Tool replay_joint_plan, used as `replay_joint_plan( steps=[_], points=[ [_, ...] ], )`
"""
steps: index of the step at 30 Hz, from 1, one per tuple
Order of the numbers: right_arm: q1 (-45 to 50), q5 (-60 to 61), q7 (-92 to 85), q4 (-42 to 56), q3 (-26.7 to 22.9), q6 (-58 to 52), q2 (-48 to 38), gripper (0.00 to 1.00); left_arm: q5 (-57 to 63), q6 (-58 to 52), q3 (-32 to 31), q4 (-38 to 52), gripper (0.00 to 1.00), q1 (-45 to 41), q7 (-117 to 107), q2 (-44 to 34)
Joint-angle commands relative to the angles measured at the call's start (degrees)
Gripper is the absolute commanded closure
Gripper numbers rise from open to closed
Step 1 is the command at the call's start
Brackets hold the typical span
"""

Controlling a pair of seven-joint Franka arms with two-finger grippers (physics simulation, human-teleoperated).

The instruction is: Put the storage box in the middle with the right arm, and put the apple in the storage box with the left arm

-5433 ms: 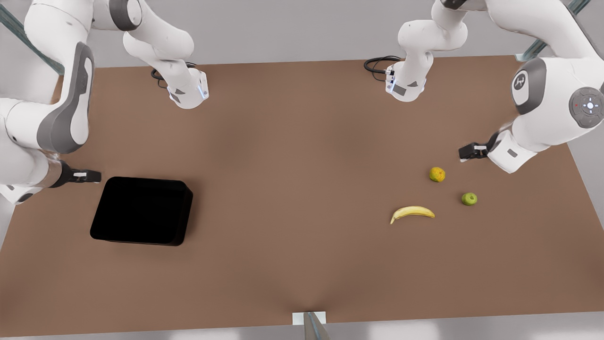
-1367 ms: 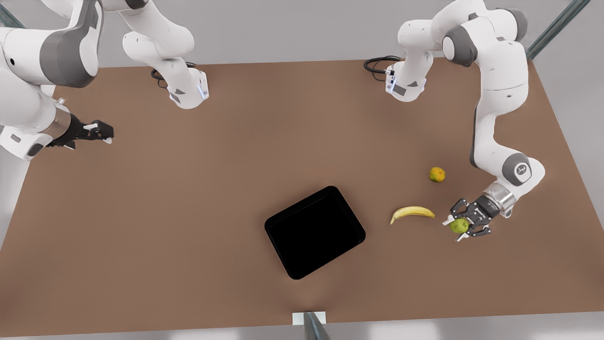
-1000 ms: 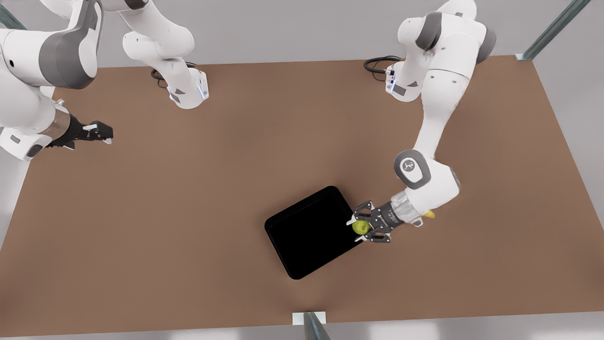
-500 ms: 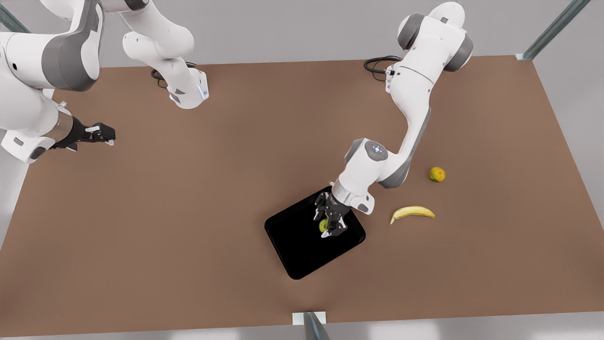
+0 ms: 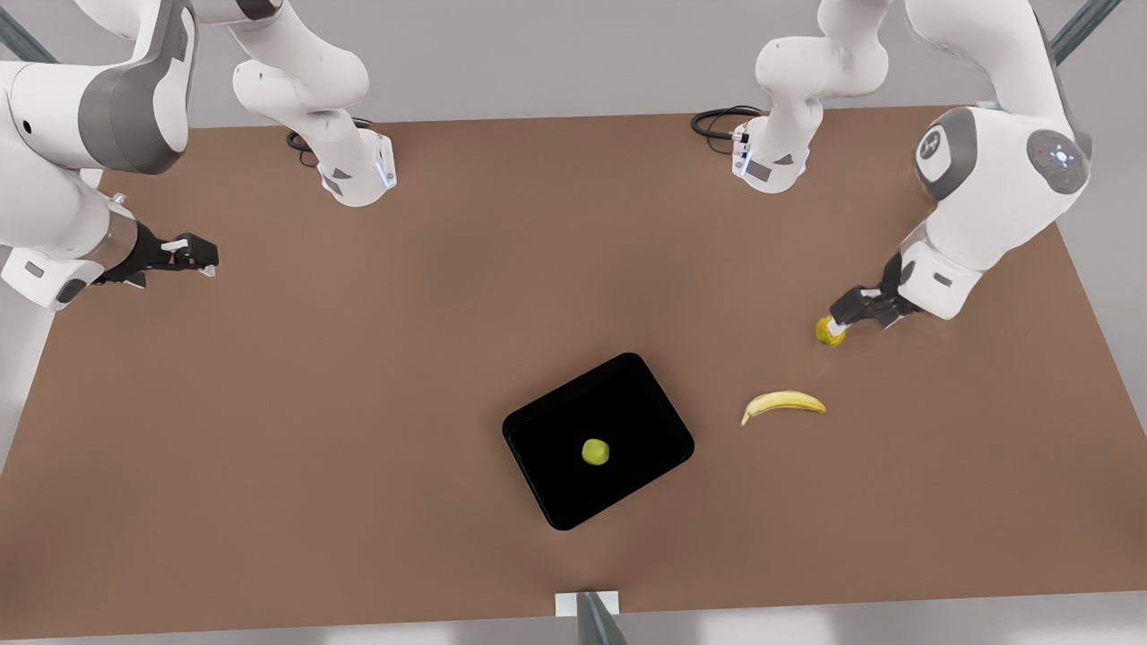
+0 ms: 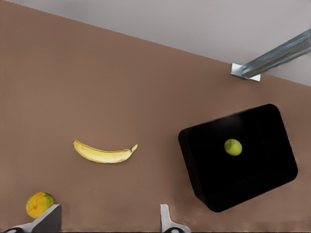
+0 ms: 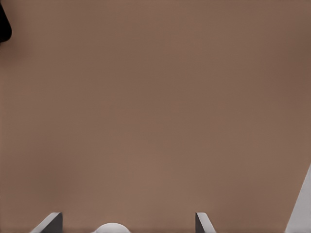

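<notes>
The black storage box lies near the table's middle, toward the front edge. The yellowish-green apple rests loose inside it. The left wrist view has the box with the apple in it too. My left gripper hangs at the front view's right, just over the orange fruit, open with nothing between its fingertips. My right gripper waits at the front view's far left above bare table, open, its fingertips wide apart.
A banana lies to the right of the box in the front view. An orange-yellow fruit sits partly under the left gripper. The banana and the orange fruit also appear in the left wrist view. Both arm bases stand at the table's back.
The left gripper let go of the apple inside the box, then pulled back to the front view's right, above the orange fruit. The right arm stayed put meanwhile.
</notes>
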Motion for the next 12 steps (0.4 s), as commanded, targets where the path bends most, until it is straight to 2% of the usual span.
replay_joint_plan(
  steps=[1, 2, 5, 8, 12],
  points=[
    [0.0, 0.0, 0.0, 0.0, 0.0, 0.0, 0.0, 0.0, 4.7, -3.6, 0.0, 3.0, 0.04, -1.6, 1.1, 0.9],
    [0.0, 0.0, 0.0, 0.1, 0.0, 0.0, 0.3, 0.0, 4.4, -7.4, 0.0, 7.1, 0.04, -0.9, 1.6, 2.7],
    [0.0, 0.0, 0.0, 0.1, 0.0, 0.0, 0.3, 0.0, 7.1, -3.2, -1.3, 1.1, 0.03, -0.9, 9.4, 3.3],
    [0.0, 0.0, 0.0, 0.1, 0.0, 0.0, 0.3, 0.0, 7.5, -3.1, -1.6, 3.5, 0.01, -2.5, 8.5, 8.7],
    [0.0, 0.0, 0.0, 0.1, 0.0, 0.0, 0.3, 0.0, 9.6, -3.0, -1.6, 3.5, 0.01, -2.5, 8.6, 8.5]
  ],
)
